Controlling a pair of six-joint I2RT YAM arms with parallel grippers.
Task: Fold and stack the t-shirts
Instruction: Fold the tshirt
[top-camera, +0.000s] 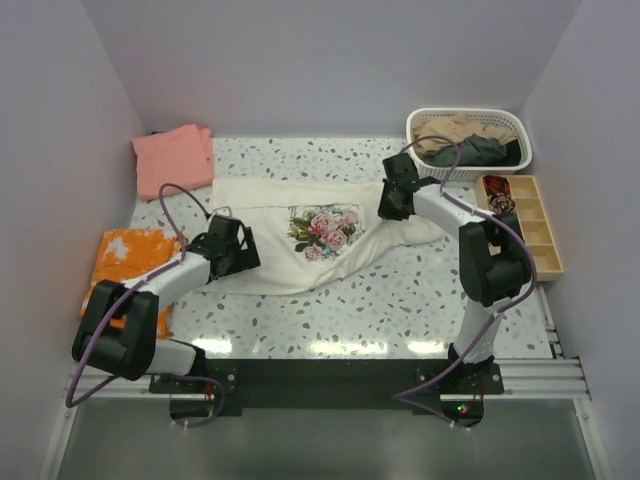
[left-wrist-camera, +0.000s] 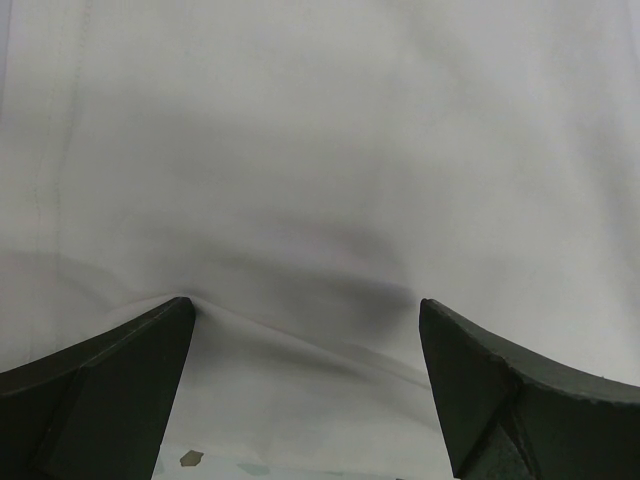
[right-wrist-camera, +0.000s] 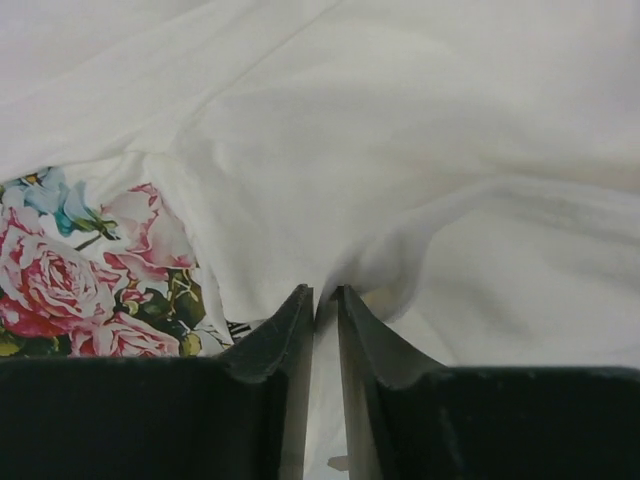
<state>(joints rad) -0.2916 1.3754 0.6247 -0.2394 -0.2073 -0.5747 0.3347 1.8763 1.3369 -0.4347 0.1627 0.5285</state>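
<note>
The cream t-shirt (top-camera: 280, 235) with the pink-rose print (top-camera: 325, 232) lies spread, partly rumpled, across the middle of the table. My left gripper (top-camera: 238, 247) rests on its left part; in the left wrist view it (left-wrist-camera: 305, 310) is open, its fingers (left-wrist-camera: 110, 385) wide apart on the plain cream cloth (left-wrist-camera: 320, 150). My right gripper (top-camera: 393, 200) is at the shirt's right part; in the right wrist view it (right-wrist-camera: 325, 295) is shut on a fold of the cream cloth (right-wrist-camera: 450, 150), with the rose print (right-wrist-camera: 80, 270) to its left.
A folded salmon-pink t-shirt (top-camera: 175, 160) lies at the back left. An orange-and-white shirt (top-camera: 130, 262) lies at the left edge. A white basket (top-camera: 470, 142) at the back right holds tan and dark grey shirts. A wooden compartment tray (top-camera: 525, 225) stands at the right.
</note>
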